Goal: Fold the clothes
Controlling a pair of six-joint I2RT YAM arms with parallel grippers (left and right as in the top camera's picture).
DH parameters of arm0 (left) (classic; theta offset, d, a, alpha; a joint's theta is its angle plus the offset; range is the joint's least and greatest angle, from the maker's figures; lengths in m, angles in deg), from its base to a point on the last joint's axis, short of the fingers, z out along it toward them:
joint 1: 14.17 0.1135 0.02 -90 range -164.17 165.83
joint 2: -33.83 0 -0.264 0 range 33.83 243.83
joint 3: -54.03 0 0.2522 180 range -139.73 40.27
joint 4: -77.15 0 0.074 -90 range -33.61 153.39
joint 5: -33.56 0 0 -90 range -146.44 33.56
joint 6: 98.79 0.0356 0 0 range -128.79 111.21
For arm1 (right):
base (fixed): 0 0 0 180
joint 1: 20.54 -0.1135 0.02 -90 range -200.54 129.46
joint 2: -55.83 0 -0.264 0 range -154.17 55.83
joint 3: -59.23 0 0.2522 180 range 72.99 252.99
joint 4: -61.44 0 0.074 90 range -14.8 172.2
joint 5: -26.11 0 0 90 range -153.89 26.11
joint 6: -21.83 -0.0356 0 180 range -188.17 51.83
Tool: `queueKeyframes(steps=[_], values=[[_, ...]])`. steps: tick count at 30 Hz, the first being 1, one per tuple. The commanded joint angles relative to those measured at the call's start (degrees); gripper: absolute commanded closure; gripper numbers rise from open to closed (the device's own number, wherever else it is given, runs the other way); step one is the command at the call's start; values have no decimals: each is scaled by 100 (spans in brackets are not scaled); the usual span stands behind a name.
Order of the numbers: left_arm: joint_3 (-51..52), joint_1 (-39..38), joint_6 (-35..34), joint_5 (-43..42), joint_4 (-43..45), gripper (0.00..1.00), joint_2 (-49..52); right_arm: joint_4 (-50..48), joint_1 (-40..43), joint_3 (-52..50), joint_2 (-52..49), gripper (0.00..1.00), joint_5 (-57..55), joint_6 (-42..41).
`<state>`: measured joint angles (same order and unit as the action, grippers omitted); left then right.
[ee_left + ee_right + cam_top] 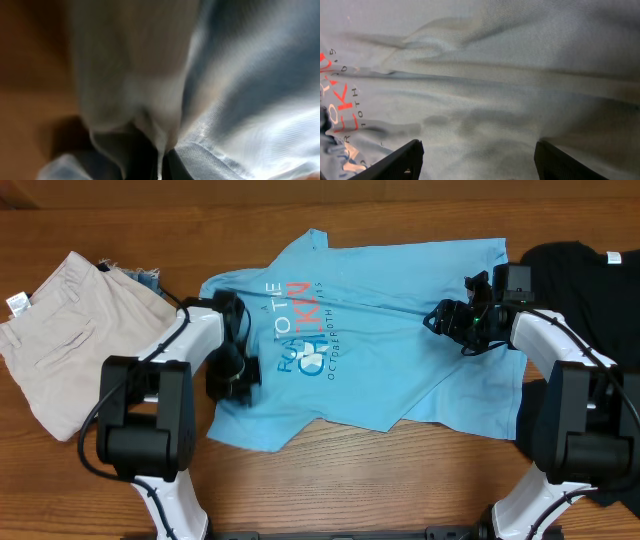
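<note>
The light blue T-shirt [390, 330] lies spread across the middle of the table, its white and red lettering [300, 330] facing up. My left gripper [233, 378] is down at the shirt's left side, shut on a thin fold of the blue cloth [235, 100], which fills the left wrist view. My right gripper [447, 320] hovers over the shirt's right half. Its fingers [402, 160] stand wide apart and open above the fabric [485, 75], with nothing between them. The black T-shirt [570, 275] with a white neck label [612, 255] lies bunched at the far right.
A pair of beige shorts [60, 330] lies at the left, with a scrap of denim [146, 277] behind it. Bare wooden table [400, 480] runs along the front edge. Both arm bases [150, 420] stand near the front.
</note>
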<state>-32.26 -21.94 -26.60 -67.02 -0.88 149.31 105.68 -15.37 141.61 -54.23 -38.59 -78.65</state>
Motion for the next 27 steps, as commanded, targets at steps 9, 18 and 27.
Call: queueKeyframes(steps=[9,18,27], values=[[306,-98,-308,267,-1840,96,-629,-144,4,-9,0,25,28,2],[214,-72,-140,315,-2022,54,-1381,-175,4,-9,0,23,24,4],[-706,-72,413,264,282,39,-1843,-254,4,-9,0,23,-470,-457]])
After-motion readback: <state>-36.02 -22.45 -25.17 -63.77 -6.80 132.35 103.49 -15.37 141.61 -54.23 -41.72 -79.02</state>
